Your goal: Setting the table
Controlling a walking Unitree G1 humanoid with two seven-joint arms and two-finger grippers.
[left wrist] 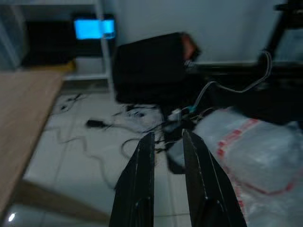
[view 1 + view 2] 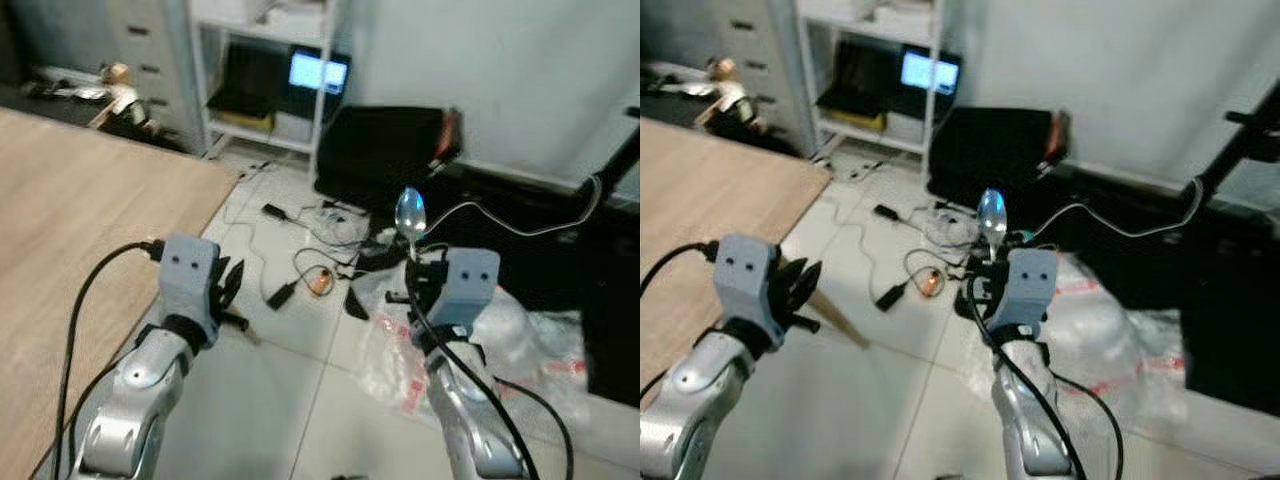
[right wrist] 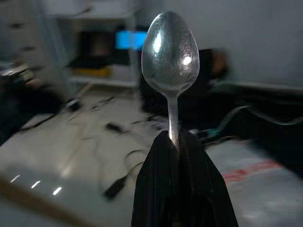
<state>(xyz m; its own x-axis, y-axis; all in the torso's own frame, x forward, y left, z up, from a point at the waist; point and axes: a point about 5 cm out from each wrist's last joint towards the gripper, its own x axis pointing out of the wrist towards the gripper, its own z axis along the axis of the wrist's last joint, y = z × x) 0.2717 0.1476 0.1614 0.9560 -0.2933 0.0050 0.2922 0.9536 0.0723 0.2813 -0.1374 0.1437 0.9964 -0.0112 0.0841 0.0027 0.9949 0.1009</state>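
R gripper [image 3: 174, 139] fingers pinch a metal spoon [image 3: 170, 66] by its handle, bowl upright, held over the tiled floor [image 2: 290, 400]. L gripper [image 1: 168, 142] fingers slightly apart w/ nothing between, just beside the wooden counter [image 2: 70, 220] edge.

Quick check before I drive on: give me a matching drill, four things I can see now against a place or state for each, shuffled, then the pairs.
Things:
1. spoon
2. left gripper
3. wooden table
4. lit screen

Places or states:
A. on the white shelf at the back
B. on the robot's left, bare top
C. upright, bowl up, clamped in the right gripper
D. holding nothing, fingers slightly apart, over the floor

Pairs: 1-C, 2-D, 3-B, 4-A
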